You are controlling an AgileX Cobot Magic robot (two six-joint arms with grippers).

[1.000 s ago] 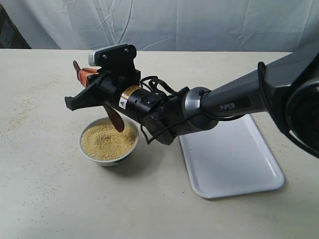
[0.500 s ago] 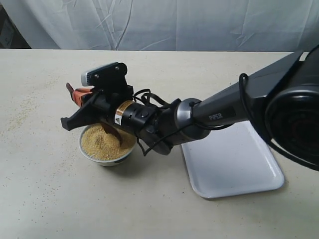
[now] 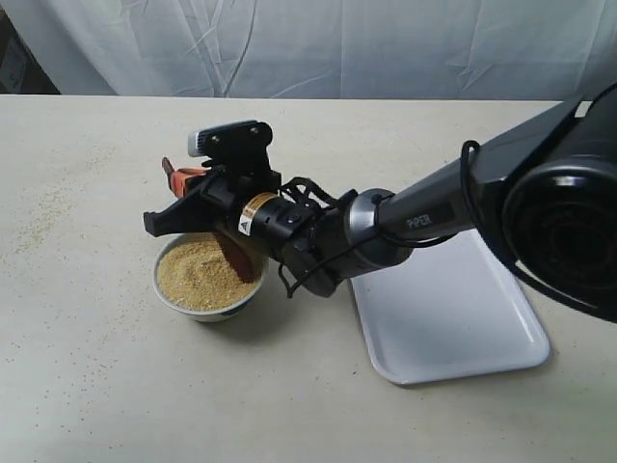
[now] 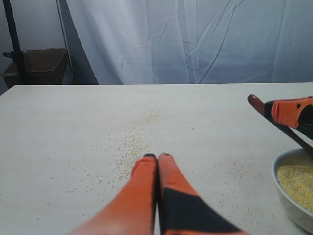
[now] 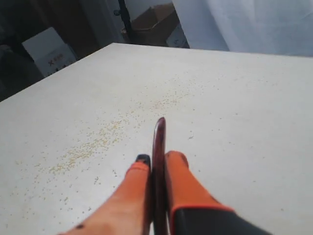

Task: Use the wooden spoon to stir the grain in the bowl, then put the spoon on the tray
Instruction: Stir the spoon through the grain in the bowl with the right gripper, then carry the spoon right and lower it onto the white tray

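The white bowl (image 3: 205, 298) holds yellow grain (image 3: 193, 275) and stands left of the white tray (image 3: 453, 323). My right gripper (image 3: 180, 177) hangs over the bowl's far rim, shut on the handle of the dark wooden spoon (image 3: 238, 258), whose oval end is dipped into the grain at the bowl's right side. In the right wrist view the spoon handle (image 5: 159, 139) sticks out between the shut fingers of the right gripper (image 5: 157, 159). My left gripper (image 4: 157, 156) is shut and empty, high over the table to the left of the bowl (image 4: 292, 203), the grain (image 4: 297, 178) and the spoon handle (image 4: 266, 113).
Spilled grains (image 3: 39, 214) lie scattered on the table left of the bowl, seen too as loose grains (image 4: 137, 142) in front of the left fingers. The right arm (image 3: 434, 207) stretches over the tray's far left corner. A cardboard box (image 4: 39, 66) sits beyond the table.
The right gripper came down, sinking the spoon's end into the grain, then shifted right, dragging the spoon from mid-bowl to the bowl's right side.
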